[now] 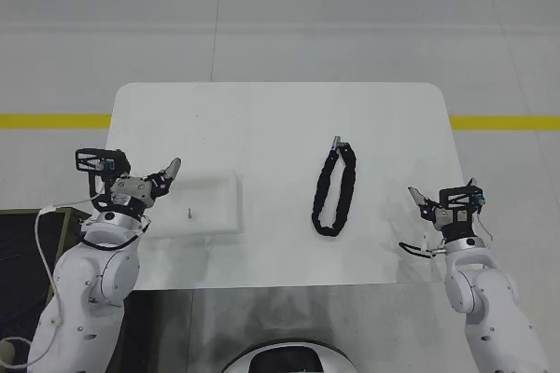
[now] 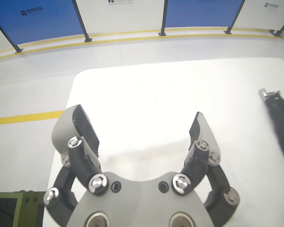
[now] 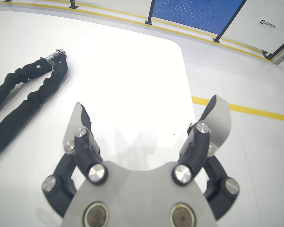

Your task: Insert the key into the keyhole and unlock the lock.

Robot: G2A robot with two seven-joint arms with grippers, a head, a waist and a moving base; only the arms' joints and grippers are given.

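Note:
A black fabric-sleeved chain lock [image 1: 334, 191] lies folded in a loop right of the table's middle, its metal lock end [image 1: 335, 143] pointing to the far side. A small grey key [image 1: 189, 213] sits on a white slab [image 1: 215, 200] left of the middle. My left gripper [image 1: 164, 177] hovers open at the table's left edge, just left of the slab, holding nothing. My right gripper [image 1: 411, 222] stands open near the right front edge, well right of the chain. The left wrist view has the left gripper [image 2: 138, 114] and the lock end [image 2: 264, 93]. The right wrist view has the right gripper [image 3: 146, 102], the chain [image 3: 30, 88] and the lock end [image 3: 56, 53].
The white table [image 1: 261, 121] has rounded corners and bare surface at the back and between slab and chain. A yellow floor line [image 1: 37, 120] runs behind it. A dark green box [image 1: 19, 242] sits on the floor left of the table.

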